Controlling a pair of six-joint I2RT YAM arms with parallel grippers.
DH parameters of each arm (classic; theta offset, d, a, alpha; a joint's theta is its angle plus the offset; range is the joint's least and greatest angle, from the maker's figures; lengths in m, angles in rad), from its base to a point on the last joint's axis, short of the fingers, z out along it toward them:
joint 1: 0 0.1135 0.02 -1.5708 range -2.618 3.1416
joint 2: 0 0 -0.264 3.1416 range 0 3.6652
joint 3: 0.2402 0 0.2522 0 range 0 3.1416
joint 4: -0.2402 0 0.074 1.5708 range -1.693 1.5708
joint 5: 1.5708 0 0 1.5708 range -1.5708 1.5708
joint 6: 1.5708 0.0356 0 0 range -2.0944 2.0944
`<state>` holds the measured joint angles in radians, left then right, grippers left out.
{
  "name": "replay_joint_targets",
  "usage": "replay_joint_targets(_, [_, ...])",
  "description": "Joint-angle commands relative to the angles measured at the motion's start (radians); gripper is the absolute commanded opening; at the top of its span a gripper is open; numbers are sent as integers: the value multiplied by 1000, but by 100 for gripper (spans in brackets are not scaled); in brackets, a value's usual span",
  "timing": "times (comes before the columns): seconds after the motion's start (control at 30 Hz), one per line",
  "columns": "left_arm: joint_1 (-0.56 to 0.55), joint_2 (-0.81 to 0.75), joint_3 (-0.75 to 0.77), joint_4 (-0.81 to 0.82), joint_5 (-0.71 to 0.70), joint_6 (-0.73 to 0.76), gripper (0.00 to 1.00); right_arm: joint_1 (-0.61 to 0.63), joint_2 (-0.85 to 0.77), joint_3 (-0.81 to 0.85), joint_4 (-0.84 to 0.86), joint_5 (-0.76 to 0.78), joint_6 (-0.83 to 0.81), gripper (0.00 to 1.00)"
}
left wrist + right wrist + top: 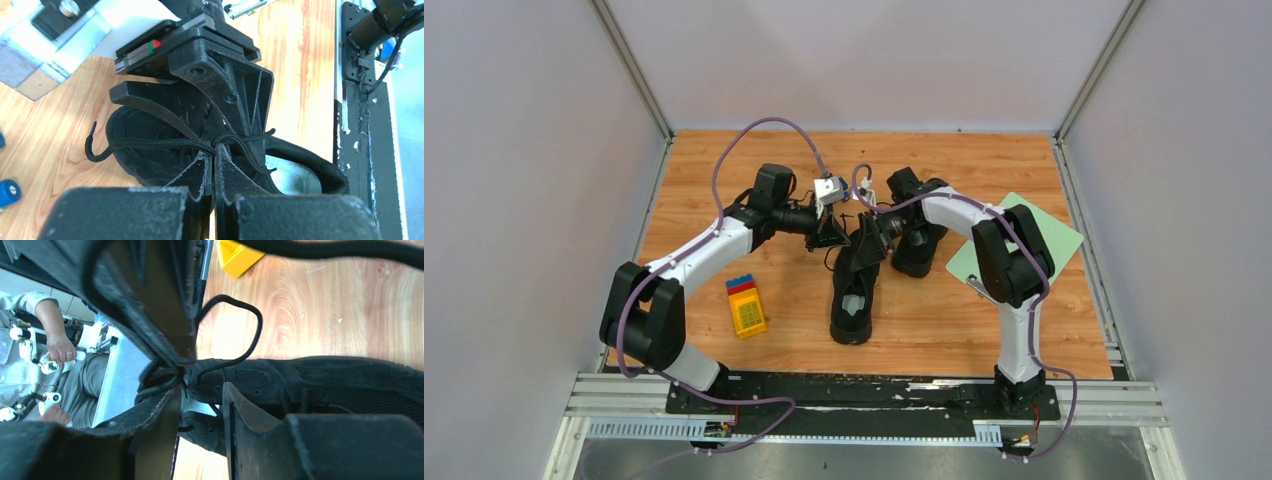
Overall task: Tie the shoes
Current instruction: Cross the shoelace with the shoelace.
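Observation:
Two black shoes lie mid-table. The near shoe [854, 295] shows its pale insole; the far shoe [917, 255] is partly hidden behind my right arm. Both grippers meet over the near shoe's laces. My left gripper [833, 236] is shut, pinching a thin black lace [150, 144] at its fingertips [215, 152] above the shoe [145, 165]. The lace's free end curls off to the left. My right gripper [871, 240] faces it, open [202, 395], with a knot of lace by its left finger [160, 412]. A lace loop [245, 335] arcs over the shoe's side [325, 380].
A yellow toy block with red and blue bricks [746, 305] lies left of the near shoe. A pale green sheet [1049, 235] lies at the right under my right arm. Grey walls enclose three sides. A person sits beyond the table's near edge [50, 345].

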<state>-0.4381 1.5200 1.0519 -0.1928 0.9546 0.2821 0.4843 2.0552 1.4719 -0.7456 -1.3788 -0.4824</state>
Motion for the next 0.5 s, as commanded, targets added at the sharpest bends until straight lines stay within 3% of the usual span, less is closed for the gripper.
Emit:
replay_joint_targets(0.0, [-5,-54,6,28,-23,-89,1,10,-83,-33,148,42,100,40])
replay_joint_targets(0.23, [-5,-97,-18,-28,-116,-117,0,8,-120,-75,148,-21,118,45])
replay_joint_targets(0.47, [-5,-113,-88,59,-215,-354,0,10,-139,-90,203,-23,183,46])
